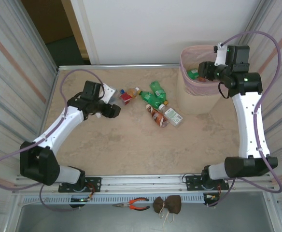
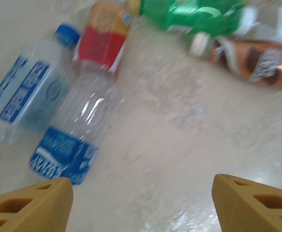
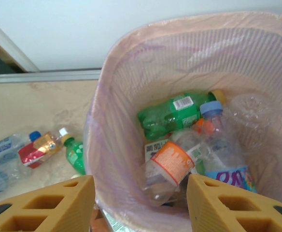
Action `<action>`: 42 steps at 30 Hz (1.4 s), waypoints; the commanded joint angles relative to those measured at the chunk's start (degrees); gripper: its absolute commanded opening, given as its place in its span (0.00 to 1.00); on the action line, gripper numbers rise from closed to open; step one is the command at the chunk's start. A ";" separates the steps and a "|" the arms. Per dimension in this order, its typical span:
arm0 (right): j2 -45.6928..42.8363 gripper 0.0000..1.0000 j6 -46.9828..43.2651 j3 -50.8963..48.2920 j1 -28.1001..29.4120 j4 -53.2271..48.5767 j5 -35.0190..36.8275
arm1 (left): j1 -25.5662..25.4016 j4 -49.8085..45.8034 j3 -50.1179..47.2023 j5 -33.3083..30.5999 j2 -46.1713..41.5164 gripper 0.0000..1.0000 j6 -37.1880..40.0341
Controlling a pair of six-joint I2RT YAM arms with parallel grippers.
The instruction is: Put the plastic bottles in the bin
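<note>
Left fingers [image 2: 30, 205] stand wide apart, holding nothing and touching nothing, well above the tabletop [image 2: 179, 145] and pointed at the loose bottles. Nearest to them, ahead and left of the gap, a clear bottle [image 2: 85, 116] with a blue label lies on its side. Its long axis runs away from the fingers, leaning a little to the right, so it sits roughly square to the line along which they close. Beyond its far end, touching or nearly so, lies a red-labelled bottle [image 2: 104, 41], and just beside it on the left a blue-capped bottle [image 2: 27, 89] with a blue-and-white label. Farther off to the right lie a green bottle [image 2: 194, 12] and a brown bottle [image 2: 259, 60], well apart from the clear one. By my reading the left arm is plainly the nearer to this cluster. The coming reach calls for a shift leftward and forward rather than much turning of the wrist, with care that the left finger does not nudge the blue-capped neighbour. Right fingers [image 3: 47, 203] hang above the mouth of the bin [image 3: 117, 96], likewise spread with nothing between them. Inside, below them, several bottles lie heaped, among them a binned green bottle [image 3: 172, 113] and an orange-labelled bottle [image 3: 172, 162]. Seen from overhead, the bin stands at the far right of the tabletop, close beside the nearest of the loose bottles.
</note>
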 commanded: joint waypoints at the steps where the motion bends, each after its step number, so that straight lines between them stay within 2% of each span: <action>1: -2.64 0.51 1.79 -2.49 0.31 2.42 -1.94 | 1.88 -5.60 2.69 -5.22 3.46 0.76 0.81; 9: -4.05 0.51 1.71 -3.77 0.64 1.90 -2.65 | 3.22 -6.43 6.03 -10.74 13.23 0.81 -0.89; 20: -4.91 0.51 1.70 -6.15 1.12 2.27 -3.00 | 7.17 -3.49 7.80 -6.70 20.54 0.90 0.20; 27: -5.64 0.52 2.01 -6.65 1.45 2.29 -3.16 | 7.33 -4.46 7.67 -0.87 23.09 0.85 -0.34; 34: -7.34 0.52 2.51 -8.54 1.48 3.46 -4.31 | 5.37 -4.81 3.48 -0.68 19.35 0.79 -2.12; 42: -8.03 0.53 1.99 -9.97 1.43 3.89 -5.28 | 3.38 -6.25 0.17 -4.45 17.78 0.71 -3.06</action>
